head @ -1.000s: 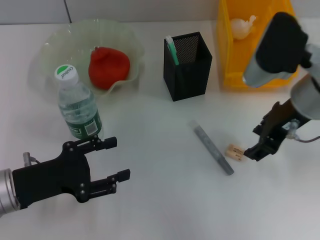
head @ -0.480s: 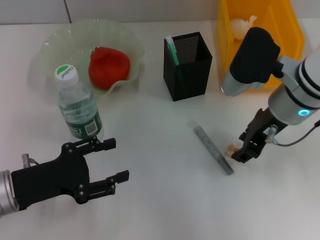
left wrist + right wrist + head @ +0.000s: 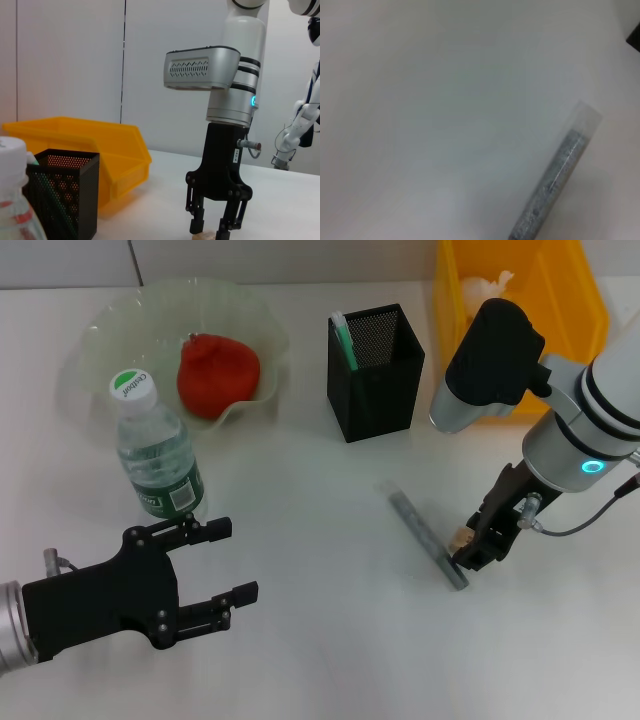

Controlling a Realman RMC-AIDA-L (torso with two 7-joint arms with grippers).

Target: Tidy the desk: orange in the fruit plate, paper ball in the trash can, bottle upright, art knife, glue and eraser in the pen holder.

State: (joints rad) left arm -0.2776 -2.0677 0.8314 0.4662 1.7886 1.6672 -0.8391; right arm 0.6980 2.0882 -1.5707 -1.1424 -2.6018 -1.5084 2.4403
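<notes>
My right gripper (image 3: 468,552) has come down on the small tan eraser (image 3: 460,537). In the left wrist view its fingers (image 3: 196,223) stand open on either side of the eraser (image 3: 204,235). A grey stick with a clear end (image 3: 426,536), glue or art knife, lies just left of it and shows in the right wrist view (image 3: 555,175). The black mesh pen holder (image 3: 376,372) holds a green-and-white item (image 3: 345,338). The bottle (image 3: 156,452) stands upright. The orange (image 3: 218,375) lies in the fruit plate (image 3: 100,335). The paper ball (image 3: 486,290) sits in the yellow trash can (image 3: 590,300). My left gripper (image 3: 222,562) waits open near the bottle.
The yellow trash can stands behind my right arm, with the pen holder to its left. The bottle is close behind my left gripper's fingers. White tabletop lies between the two arms.
My right arm has swung left and lowered, bringing its gripper from right of the eraser to directly over it. The left arm has not moved.
</notes>
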